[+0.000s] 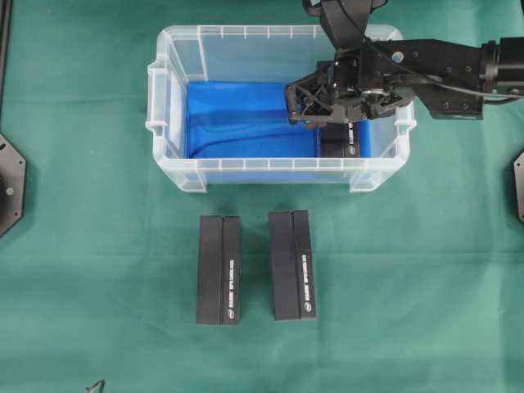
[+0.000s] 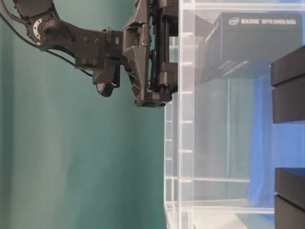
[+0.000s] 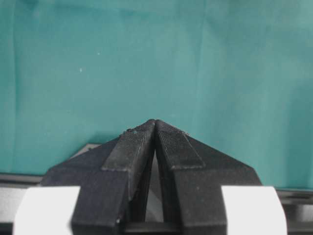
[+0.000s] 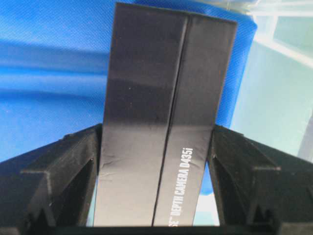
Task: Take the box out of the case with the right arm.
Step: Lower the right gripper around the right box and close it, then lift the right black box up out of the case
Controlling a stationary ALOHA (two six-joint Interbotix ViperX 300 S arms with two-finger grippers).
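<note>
Right hand clamped on the box, one finger on each long side, inside the case above its blue lining; lifting clear and setting down on the bench remain. Box lettering reads "DEPTH CAMERA D435i". Left hand together, away from the case.

Box mostly hidden under right gripper, seemingly.
</note>
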